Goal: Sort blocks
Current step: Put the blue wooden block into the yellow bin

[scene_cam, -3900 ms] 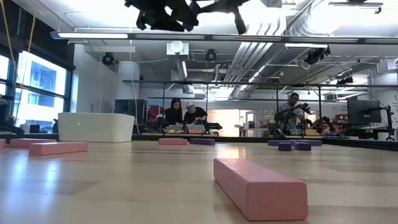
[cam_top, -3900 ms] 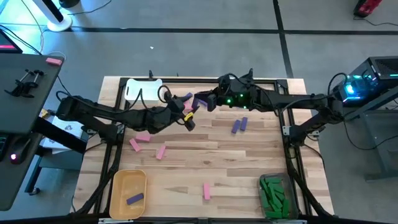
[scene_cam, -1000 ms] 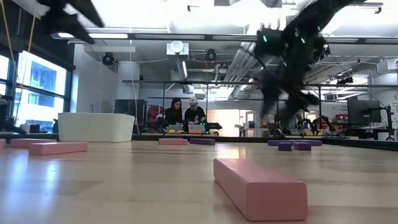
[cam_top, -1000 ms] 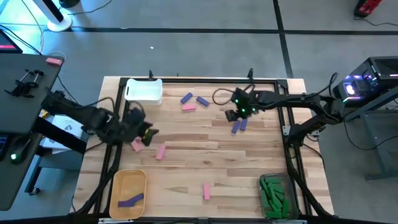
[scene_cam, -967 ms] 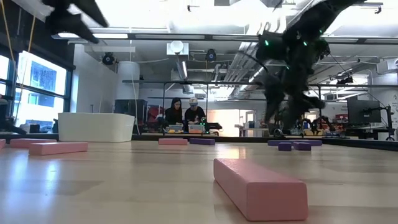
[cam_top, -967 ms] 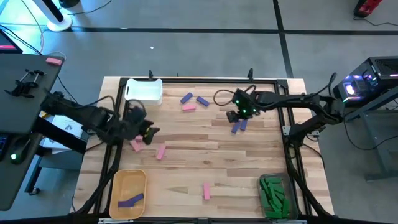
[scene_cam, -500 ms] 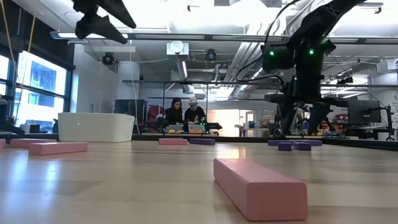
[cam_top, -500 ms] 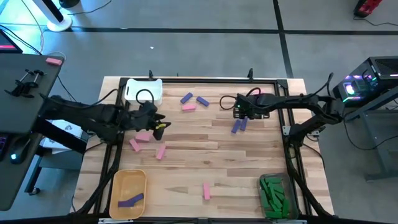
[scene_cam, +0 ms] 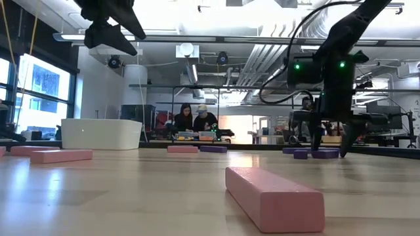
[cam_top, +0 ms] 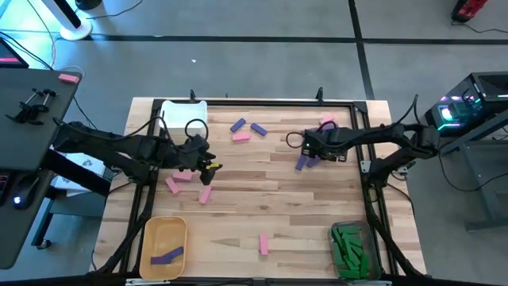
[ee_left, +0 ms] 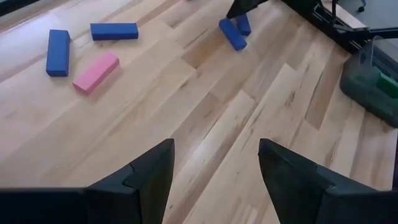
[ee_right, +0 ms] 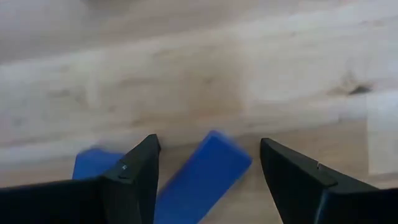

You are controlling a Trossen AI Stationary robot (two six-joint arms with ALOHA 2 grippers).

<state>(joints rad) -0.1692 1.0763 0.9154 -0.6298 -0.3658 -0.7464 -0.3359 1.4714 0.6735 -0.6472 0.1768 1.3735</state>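
Pink and purple blocks lie flat across the wooden table [cam_top: 317, 206]. Two purple blocks [cam_top: 301, 164] lie side by side at the far right. My right gripper [cam_top: 309, 155] hangs open just over them, pointing down; the nearer block [ee_right: 202, 177] shows between its fingers and the other [ee_right: 92, 164] beside one finger. In the low view the fingertips [scene_cam: 344, 148] hang close to the table by these blocks [scene_cam: 319, 154]. My left gripper [cam_top: 211, 165] is open and raised left of centre, past three pink blocks [cam_top: 181, 175]; its own view shows bare wood between the fingers [ee_left: 214, 155].
A white bin [cam_top: 183, 116] stands at the far left, a yellow bin [cam_top: 163, 238] holding two purple blocks at the near left, and a clear bin [cam_top: 349, 248] of green blocks at the near right. More loose blocks lie at the far middle [cam_top: 241, 136] and near middle [cam_top: 263, 244].
My right gripper has sunk toward the two purple blocks and rolled at the wrist, and has opened. My left gripper has moved toward the table's left edge, toward the pink blocks, still open and raised. A second purple block is now in the yellow bin.
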